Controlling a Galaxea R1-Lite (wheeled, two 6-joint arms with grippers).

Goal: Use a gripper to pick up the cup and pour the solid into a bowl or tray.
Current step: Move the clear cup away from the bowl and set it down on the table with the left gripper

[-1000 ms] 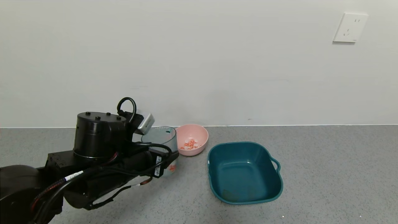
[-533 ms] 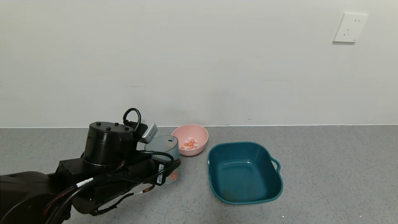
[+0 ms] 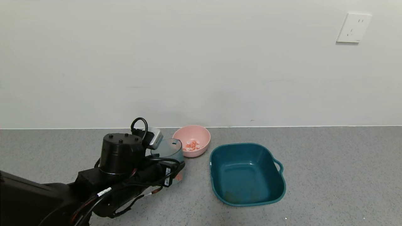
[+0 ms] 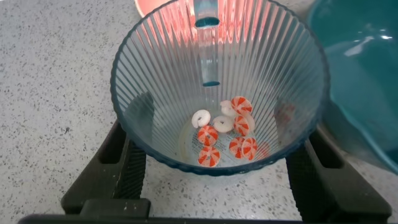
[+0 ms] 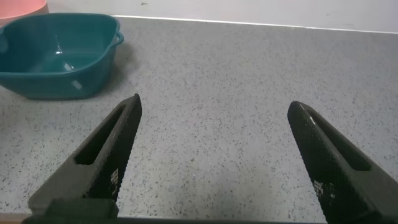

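The ribbed blue-green cup [image 3: 171, 150] is held upright above the table just in front of the pink bowl [image 3: 201, 133]. My left gripper [image 3: 171, 171] holds the cup, one finger [image 4: 127, 162] on each side of it. Several orange-and-white round pieces [image 4: 227, 127] lie on the cup's bottom. More such pieces [image 3: 192, 145] lie in the pink bowl. My right gripper [image 5: 214, 104] is open and empty above bare table; it does not show in the head view.
A dark teal square basin [image 3: 220, 150] with handles sits right of the cup and bowl, close to the cup in the left wrist view [image 4: 367, 74]; it also shows in the right wrist view [image 5: 56, 56]. The wall runs just behind the bowl.
My left arm has come down, carrying the cup lower. The bowl and basin have not moved.
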